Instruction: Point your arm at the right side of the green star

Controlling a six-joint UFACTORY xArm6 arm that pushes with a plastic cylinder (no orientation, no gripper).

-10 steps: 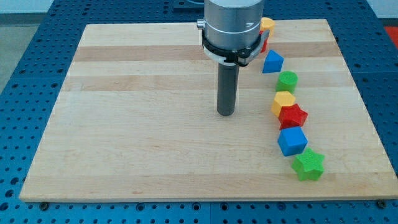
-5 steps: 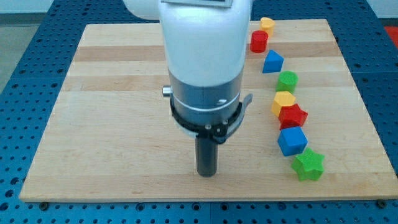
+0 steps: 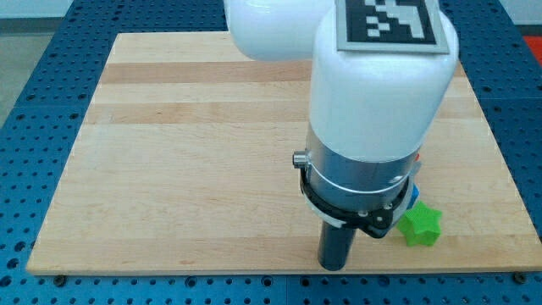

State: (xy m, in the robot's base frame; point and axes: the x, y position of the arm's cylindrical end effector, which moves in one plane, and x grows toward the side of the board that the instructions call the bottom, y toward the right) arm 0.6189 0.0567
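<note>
The green star point(image 3: 421, 225) lies near the bottom right corner of the wooden board point(image 3: 169, 152). My tip point(image 3: 334, 266) rests on the board at its bottom edge, to the left of the green star and a little below it, with a gap between them. A sliver of a blue block point(image 3: 414, 192) shows just above the star, beside the arm. The arm's white body point(image 3: 377, 93) hides the other blocks on the board's right side.
The board lies on a blue perforated table point(image 3: 25, 127). The board's bottom edge point(image 3: 169, 271) runs just below my tip.
My tip has moved from the board's middle down and then to the right, ending near the bottom edge left of the green star. The arm now covers the row of blocks. No block has moved.
</note>
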